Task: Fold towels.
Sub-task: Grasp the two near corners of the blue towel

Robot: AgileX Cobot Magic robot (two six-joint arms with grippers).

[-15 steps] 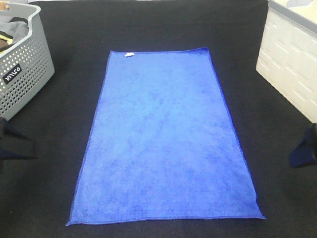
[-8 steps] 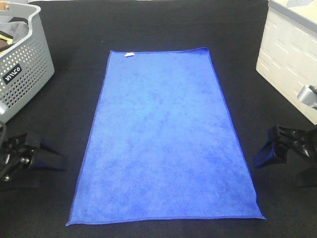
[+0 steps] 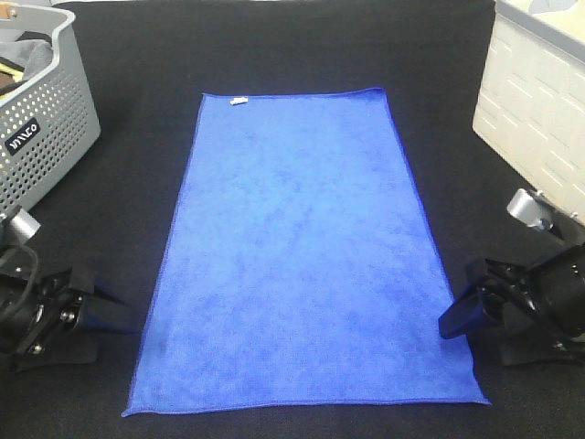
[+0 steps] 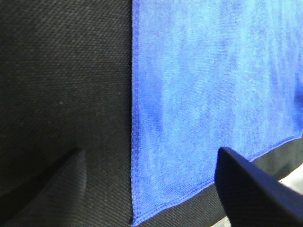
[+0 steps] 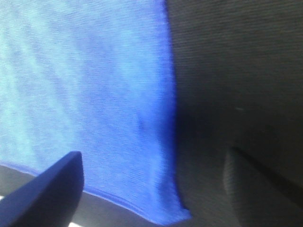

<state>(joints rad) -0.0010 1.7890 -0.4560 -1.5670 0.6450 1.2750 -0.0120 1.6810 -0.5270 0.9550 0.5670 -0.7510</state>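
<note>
left claw (image 3: 108, 313) sits low by the near left corner of the towel (image 3: 306, 256), jaws wide apart, gripping nothing. right claw (image 3: 460, 309) mirrors it at the near right corner, spread wide too, empty. towel lies flat on the black table (image 3: 119, 210), white tag (image 3: 238, 101) at its far edge.

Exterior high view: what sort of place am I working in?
Likely a laundry-folding test bench: a blue towel lies flat on a black cloth-covered table, between a grey perforated basket and a white crate.
</note>
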